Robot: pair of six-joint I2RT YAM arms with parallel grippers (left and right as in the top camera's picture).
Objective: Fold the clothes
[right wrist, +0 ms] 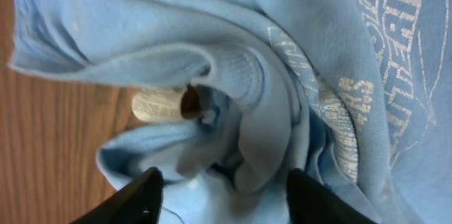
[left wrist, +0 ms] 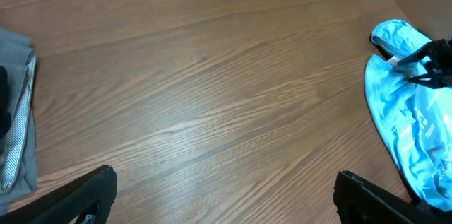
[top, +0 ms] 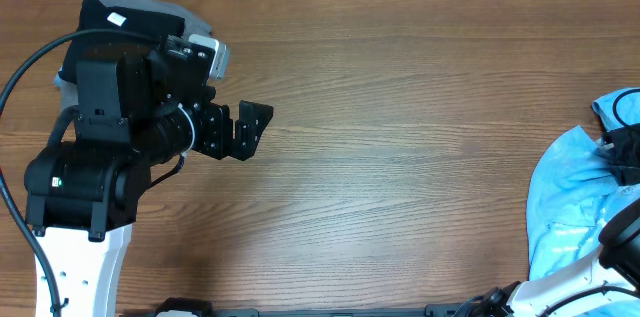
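One light blue T-shirt sits crumpled at the right edge of the overhead view, partly cut off by the frame, so I can't make out its full outline. It's soft jersey in deep rumpled folds, with pale cracked print lettering that's only half readable on my right wrist feed. The right gripper has its fingers spread with a bunched fold between them; I can't tell if the pads touch the cloth. A tan stubby thing pokes out of a fold, no idea what it is. The table is brown woodgrain. The left gripper hangs spread wide over bare wood. Upper left, some grey and black clothes are mostly hidden under the left arm.
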